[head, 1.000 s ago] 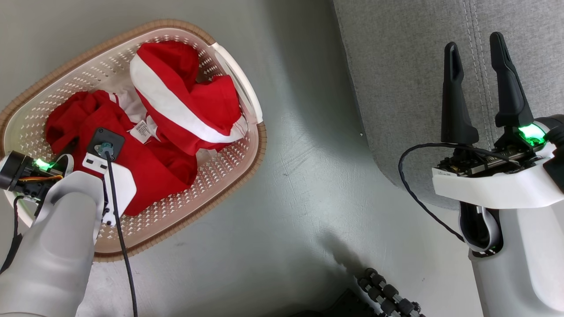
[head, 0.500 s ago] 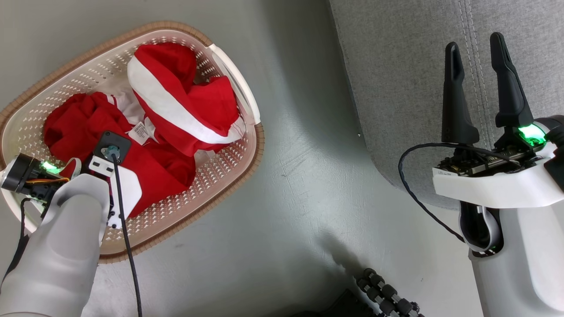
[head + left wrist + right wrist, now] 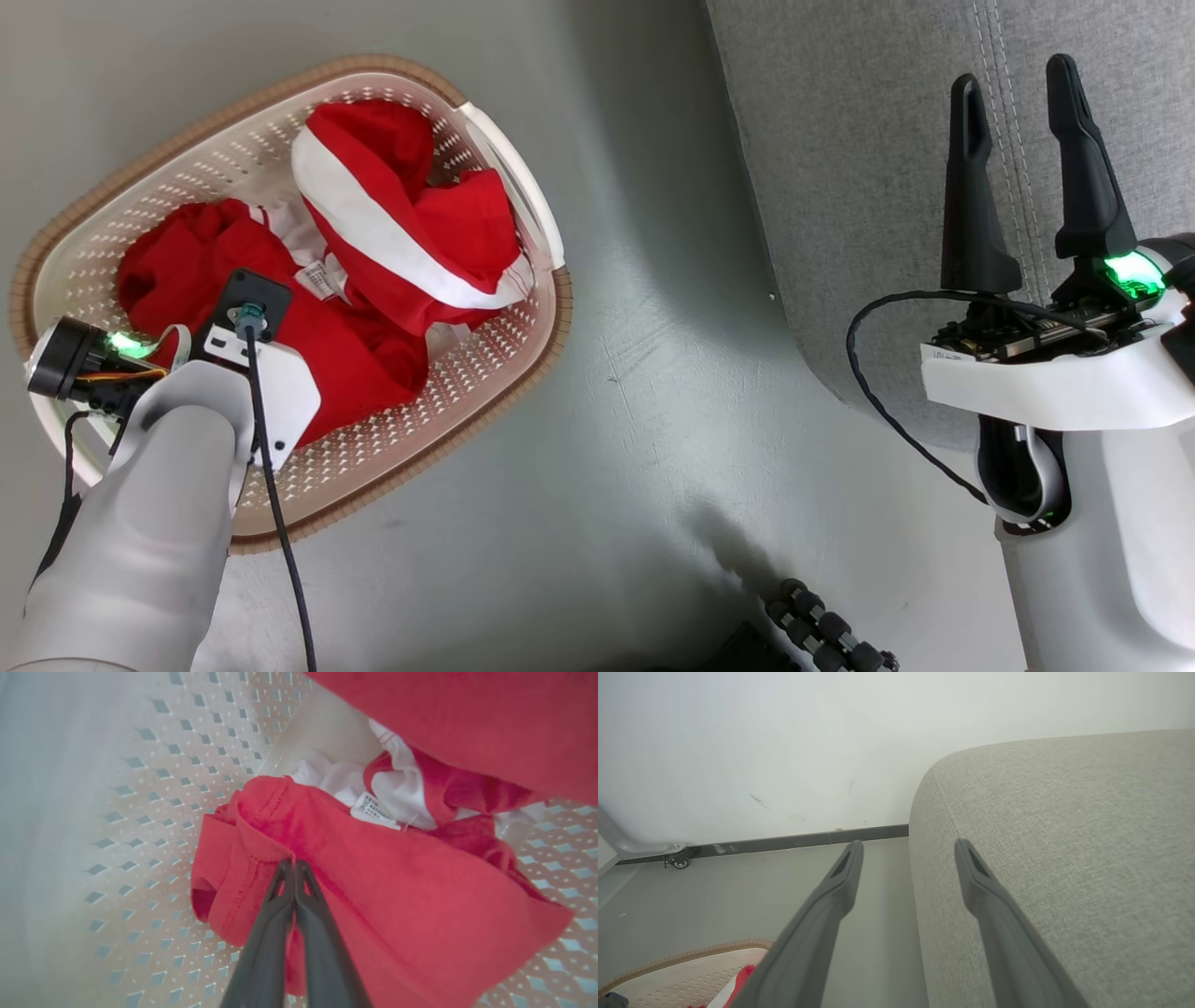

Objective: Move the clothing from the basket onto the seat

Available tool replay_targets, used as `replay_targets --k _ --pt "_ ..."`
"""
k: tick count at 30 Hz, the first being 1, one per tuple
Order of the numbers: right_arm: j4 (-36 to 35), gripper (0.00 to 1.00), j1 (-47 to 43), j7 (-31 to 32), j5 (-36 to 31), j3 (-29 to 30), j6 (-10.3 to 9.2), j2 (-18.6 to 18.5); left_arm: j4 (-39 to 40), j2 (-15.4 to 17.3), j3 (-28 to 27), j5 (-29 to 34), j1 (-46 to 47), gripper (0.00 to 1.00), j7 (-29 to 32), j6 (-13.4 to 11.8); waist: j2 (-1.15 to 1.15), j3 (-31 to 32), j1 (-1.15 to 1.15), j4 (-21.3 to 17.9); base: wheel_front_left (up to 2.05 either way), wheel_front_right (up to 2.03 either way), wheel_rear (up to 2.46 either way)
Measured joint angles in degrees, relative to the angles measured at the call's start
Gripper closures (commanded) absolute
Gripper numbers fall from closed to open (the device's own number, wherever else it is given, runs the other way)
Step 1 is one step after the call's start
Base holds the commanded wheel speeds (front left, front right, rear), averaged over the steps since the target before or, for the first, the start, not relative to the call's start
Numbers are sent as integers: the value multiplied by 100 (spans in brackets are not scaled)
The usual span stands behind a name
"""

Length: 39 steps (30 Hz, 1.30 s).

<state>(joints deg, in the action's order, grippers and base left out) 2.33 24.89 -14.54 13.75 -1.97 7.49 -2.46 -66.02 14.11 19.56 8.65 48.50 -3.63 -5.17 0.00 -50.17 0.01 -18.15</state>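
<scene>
At the basket's left end my left tool [image 3: 294,864] reaches down inside. Its two fingers [image 3: 275,914] are pressed together on a raised fold of the clothing [image 3: 373,882] beside a stitched hem. I read that as a pinch on the cloth, though I cannot tell how much fabric is caught. The clothing lies wholly in the basket [image 3: 448,392]: plain red under the tool, with a white label [image 3: 319,278] showing, and a white-striped heap against the basket's right handle [image 3: 523,177]. Right of the basket comes bare floor [image 3: 653,420], then the grey woven seat [image 3: 840,140]. So the carry runs rightward from the basket, and the left arm is the one on the cloth. My right tool [image 3: 1013,75] hangs over the seat, well apart from the basket, fingers spread wide and empty. The fabric looks limp, so I expect it to trail.
</scene>
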Motion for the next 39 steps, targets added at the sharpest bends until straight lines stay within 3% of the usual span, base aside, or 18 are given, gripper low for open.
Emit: replay_targets --k 17,39 --pt "43 0 -5 0 -8 108 0 -1 374 -134 -79 -148 -38 100 -805 -137 0 282 0 218 0 0 0" --pt "186 0 -12 0 -416 166 0 -3 1660 -365 -185 -453 -499 100 -1051 -342 0 850 0 562 0 0 0"
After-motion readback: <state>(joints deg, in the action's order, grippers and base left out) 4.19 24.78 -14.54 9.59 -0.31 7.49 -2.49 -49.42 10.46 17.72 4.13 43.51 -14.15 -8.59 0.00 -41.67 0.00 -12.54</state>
